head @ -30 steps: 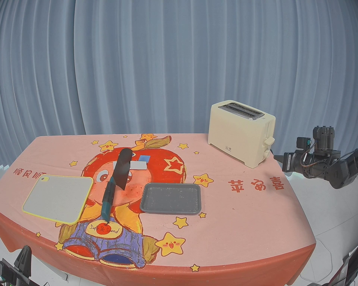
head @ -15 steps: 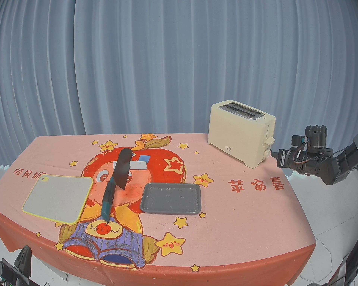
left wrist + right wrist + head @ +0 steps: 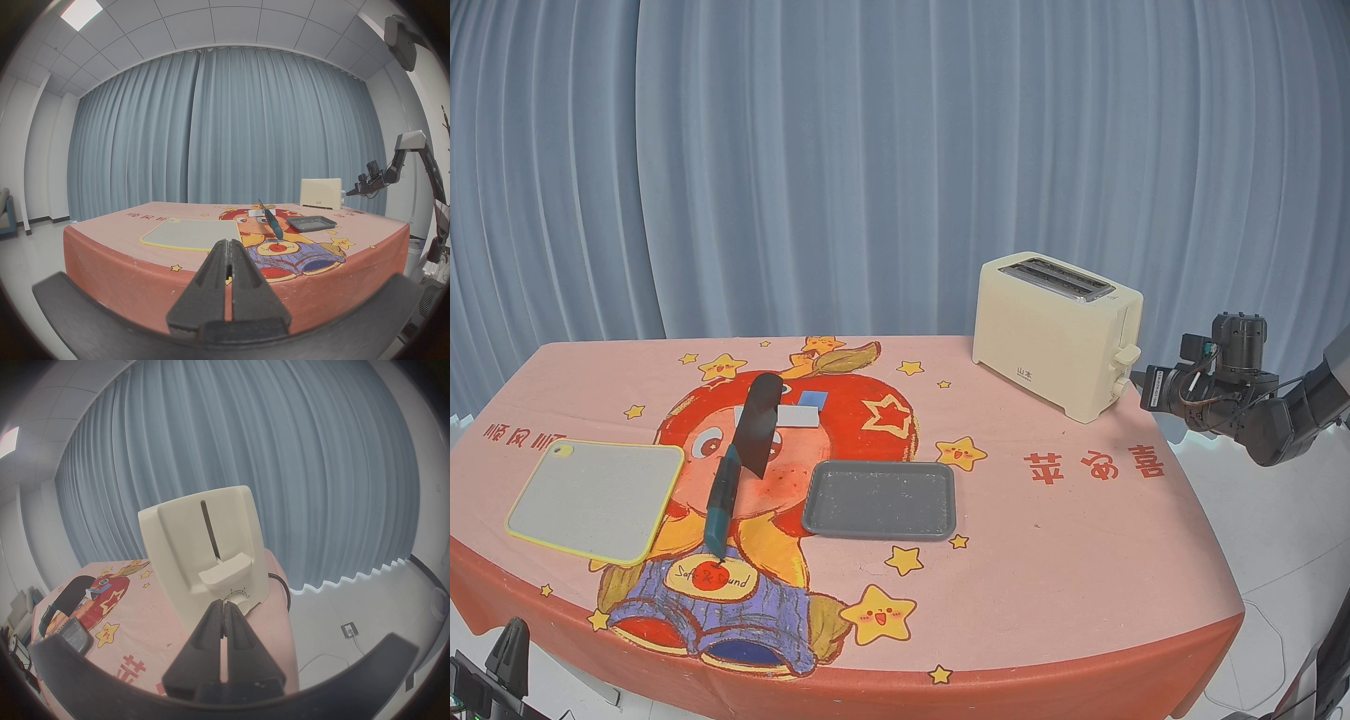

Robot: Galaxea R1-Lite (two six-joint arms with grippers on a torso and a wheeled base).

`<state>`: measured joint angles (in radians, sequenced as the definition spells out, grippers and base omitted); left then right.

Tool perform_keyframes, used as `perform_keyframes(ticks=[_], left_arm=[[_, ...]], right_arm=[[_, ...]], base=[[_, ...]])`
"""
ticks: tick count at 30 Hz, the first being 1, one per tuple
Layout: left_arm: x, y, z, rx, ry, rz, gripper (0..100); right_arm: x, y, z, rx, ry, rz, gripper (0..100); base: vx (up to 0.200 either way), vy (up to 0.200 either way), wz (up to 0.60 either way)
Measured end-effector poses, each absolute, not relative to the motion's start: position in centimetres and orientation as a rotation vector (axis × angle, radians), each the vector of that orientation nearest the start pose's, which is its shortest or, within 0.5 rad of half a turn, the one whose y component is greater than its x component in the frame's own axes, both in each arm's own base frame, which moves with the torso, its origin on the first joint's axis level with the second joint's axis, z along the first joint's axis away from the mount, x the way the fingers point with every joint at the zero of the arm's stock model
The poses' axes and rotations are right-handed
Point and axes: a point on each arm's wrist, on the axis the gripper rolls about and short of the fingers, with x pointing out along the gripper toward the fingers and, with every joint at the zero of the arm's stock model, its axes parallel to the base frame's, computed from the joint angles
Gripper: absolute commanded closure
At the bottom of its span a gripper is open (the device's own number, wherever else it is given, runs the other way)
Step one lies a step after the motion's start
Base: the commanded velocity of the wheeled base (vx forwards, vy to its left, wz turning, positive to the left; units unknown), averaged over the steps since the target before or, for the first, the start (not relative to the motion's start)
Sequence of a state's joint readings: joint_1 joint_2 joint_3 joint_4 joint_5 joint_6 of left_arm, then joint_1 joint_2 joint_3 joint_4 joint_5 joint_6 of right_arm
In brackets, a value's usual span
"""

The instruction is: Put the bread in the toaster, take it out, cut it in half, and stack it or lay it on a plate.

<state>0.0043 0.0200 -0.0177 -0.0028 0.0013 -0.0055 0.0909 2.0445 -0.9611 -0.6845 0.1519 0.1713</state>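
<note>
Over the last 1 s my right gripper [image 3: 223, 604] edged in toward the lever end of the toaster [image 3: 1050, 337], fingers pressed together and holding nothing. I read that as lining up to work the lever [image 3: 225, 572]. My left gripper [image 3: 229, 243] hung closed and empty below the near left edge of the table [image 3: 1031, 581]. The toaster stood upright at the table's far right, cream, with 2 dark slots on top and its lever low in the track; I could not tell whether bread sat inside.
</note>
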Motion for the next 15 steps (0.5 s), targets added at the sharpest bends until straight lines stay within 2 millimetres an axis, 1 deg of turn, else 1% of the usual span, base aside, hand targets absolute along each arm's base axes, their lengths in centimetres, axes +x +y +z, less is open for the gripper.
perform_keyframes(ticks=[9, 15], left_arm=[[-2.26, -0.01, 8.11, -0.006, 0.0, 0.006, 100], [-2.26, -0.01, 8.11, -0.006, 0.0, 0.005, 100]], right_arm=[[38.34, 4.03, 9.89, 0.182, 0.435, 0.208, 100], [38.69, 4.08, 10.06, 0.182, 0.396, 0.213, 100]], base=[[0.0, 0.0, 0.0], [0.0, 0.0, 0.0]])
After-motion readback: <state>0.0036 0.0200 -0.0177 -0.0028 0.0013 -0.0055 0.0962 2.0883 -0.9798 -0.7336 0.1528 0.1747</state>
